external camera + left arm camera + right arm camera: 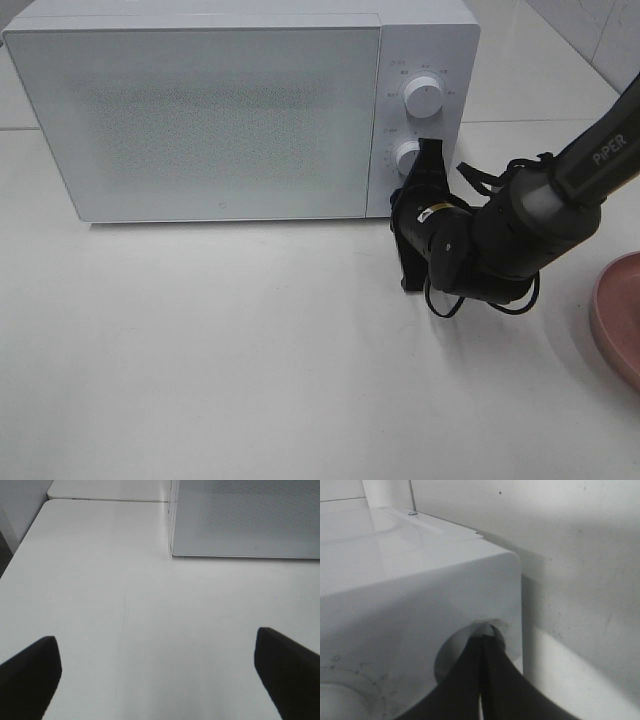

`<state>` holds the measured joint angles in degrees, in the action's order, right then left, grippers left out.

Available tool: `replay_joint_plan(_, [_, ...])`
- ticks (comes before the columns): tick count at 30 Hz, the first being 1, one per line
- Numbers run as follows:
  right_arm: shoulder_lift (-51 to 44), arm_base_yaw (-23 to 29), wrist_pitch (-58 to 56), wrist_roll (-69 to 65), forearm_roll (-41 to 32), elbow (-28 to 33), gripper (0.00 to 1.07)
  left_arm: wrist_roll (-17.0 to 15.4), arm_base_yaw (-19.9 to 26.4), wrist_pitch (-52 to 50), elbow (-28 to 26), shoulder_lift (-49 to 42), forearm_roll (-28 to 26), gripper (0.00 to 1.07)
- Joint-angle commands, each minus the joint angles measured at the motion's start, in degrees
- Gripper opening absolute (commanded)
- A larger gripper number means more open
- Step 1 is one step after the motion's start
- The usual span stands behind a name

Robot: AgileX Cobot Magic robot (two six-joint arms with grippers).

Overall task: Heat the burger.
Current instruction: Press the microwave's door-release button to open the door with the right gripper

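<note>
Exterior high: white microwave [200, 110] sits at 12 o'clock on the white worktop [250, 350], its frosted door [195, 120] closed. The control panel is at the door's 3 o'clock side, with the upper knob [424, 96] directly at 12 o'clock of the lower knob [407, 157]. The right end effector [431, 150] reaches in from 2 o'clock on its black arm [560, 190] (marked PiPER). It is clenched, both fingers pressed flat together with nothing between them, and the tips sit at the lower knob's 3 o'clock edge. A pink plate [620, 310] is cut off by the frame at 4 o'clock, well apart from the microwave, and the part in view is bare.

Right wrist: the closed fingers meet at a point [487, 636] on the round knob, just beside the microwave's rounded front corner, with the white worktop behind.

Left wrist: the left end effector [156, 645] is released, jaws spread wide, holding nothing, and hangs over bare worktop. The microwave's lower front corner lies ahead of it at 1 o'clock, well apart.

The burger shows in none of the views (door is opaque), so I cannot tell where it is.
</note>
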<state>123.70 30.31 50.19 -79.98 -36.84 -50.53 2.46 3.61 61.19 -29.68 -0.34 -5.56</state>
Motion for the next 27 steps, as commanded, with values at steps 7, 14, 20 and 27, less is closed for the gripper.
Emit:
replay_joint_plan(7, [1.8, -1.7, 13.0, 0.8, 0.5, -7.0, 0.0, 0.1, -0.2, 0.1, 0.1, -1.0, -0.1, 0.98])
replay_joint_plan(14, [1.5, -1.7, 12.0, 0.9, 1.7, -6.5, 0.0, 0.1, -0.2, 0.1, 0.1, -1.0, -0.1, 0.98])
replay_joint_plan(20, [0.2, -1.5, 11.2, 1.1, 1.7, -4.2, 0.0, 0.1, -0.2, 0.1, 0.1, -1.0, -0.1, 0.98])
replay_joint_plan(27, [-2.5, -1.5, 4.8, 0.9, 4.4, -0.1, 0.0, 0.1, -0.2, 0.1, 0.1, -1.0, -0.1, 0.98])
